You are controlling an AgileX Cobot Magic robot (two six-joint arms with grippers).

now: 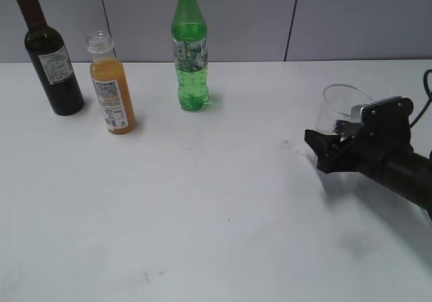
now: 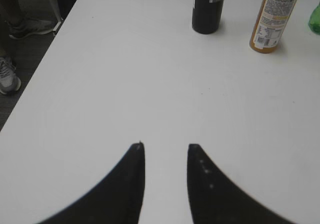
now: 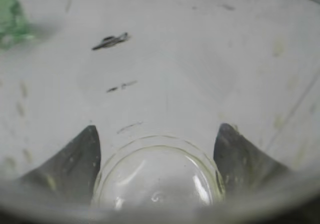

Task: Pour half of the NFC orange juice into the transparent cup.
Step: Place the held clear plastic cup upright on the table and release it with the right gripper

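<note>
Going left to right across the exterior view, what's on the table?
Dark wine bottle with red cap → small clear bottle of orange juice → tall green bottle with yellow cap → black right gripper at the clear tumbler.

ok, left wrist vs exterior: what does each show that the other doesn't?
Left wrist only: the open black left gripper over bare white table, plus dark floor and a shoe past the table edge.

Exterior only: the clear colourless tumbler with the black right gripper around it, the wine bottle's red-capped neck, and the juice bottle's open clear neck.

Both: the dark wine bottle, the small clear bottle of orange juice with a white label, upright and apart, and the green plastic bottle, a sliver in the wrist view.
</note>
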